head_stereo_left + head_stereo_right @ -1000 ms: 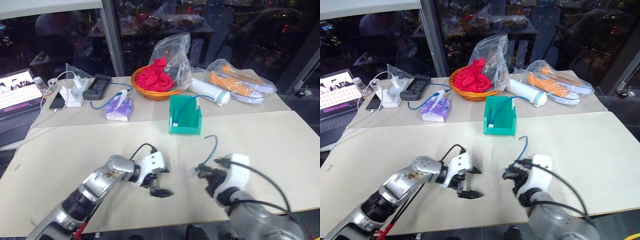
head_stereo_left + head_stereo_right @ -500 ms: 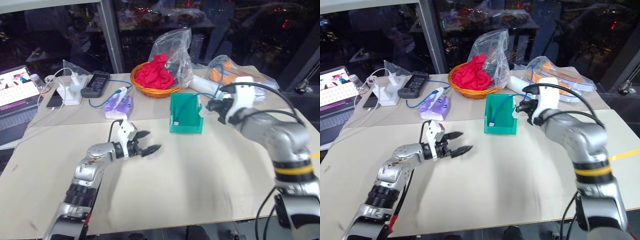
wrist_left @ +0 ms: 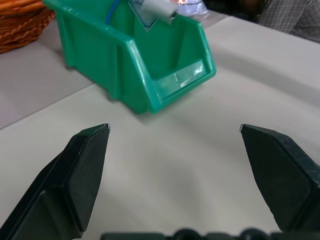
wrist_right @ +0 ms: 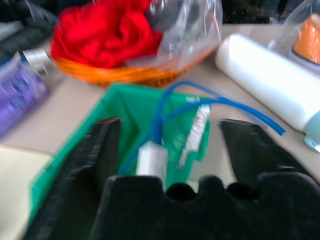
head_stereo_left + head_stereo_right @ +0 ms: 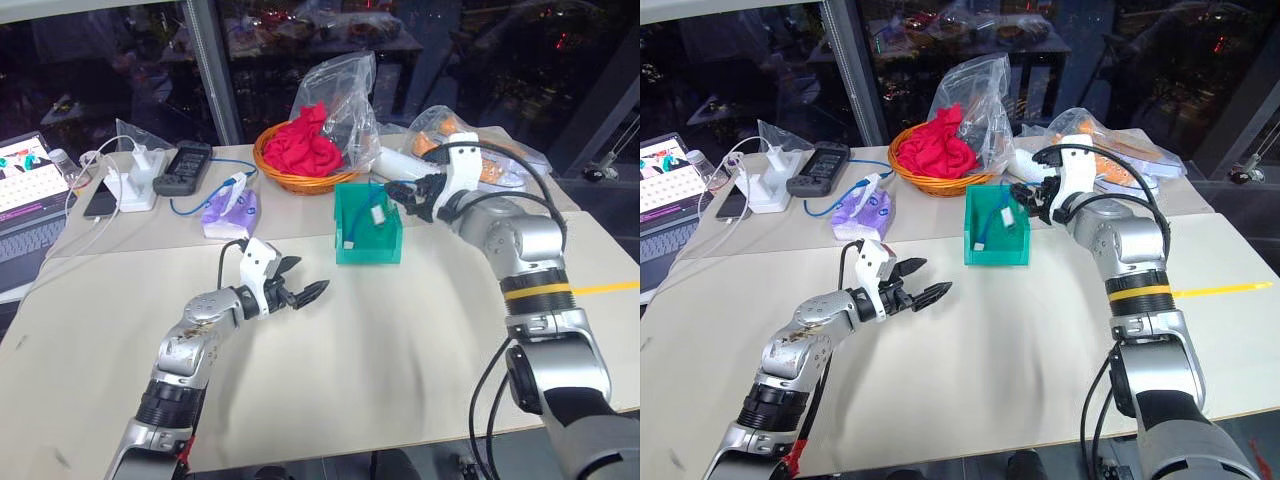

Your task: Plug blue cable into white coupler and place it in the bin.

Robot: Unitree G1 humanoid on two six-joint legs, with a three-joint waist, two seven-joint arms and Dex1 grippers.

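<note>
The teal-green bin (image 5: 370, 254) stands mid-table. My right gripper (image 5: 400, 192) hovers open at the bin's upper right edge. In the right wrist view the white coupler (image 4: 151, 157) sits loose between the spread fingers (image 4: 97, 165) and touches neither of them. The blue cable (image 4: 200, 97) curves up from the coupler over the bin (image 4: 120, 112). From the head, the coupler (image 5: 378, 213) shows inside the bin's opening, beside another blue strand (image 5: 350, 232). My left gripper (image 5: 310, 292) is open and empty, level above the table left of the bin (image 3: 130, 55).
Behind the bin stand an orange wicker basket (image 5: 300, 178) with red cloth, a clear plastic bag (image 5: 345, 95), a white cylinder (image 5: 400, 172) and bagged orange shoes (image 5: 490, 160). A purple pack (image 5: 232, 212), a black remote (image 5: 182, 168), a white charger (image 5: 140, 182) and a laptop (image 5: 25, 185) lie far left.
My right gripper went from the table's near edge up to the bin, then opened, letting go of the cable and coupler. My left gripper rose, moved forward and turned level.
</note>
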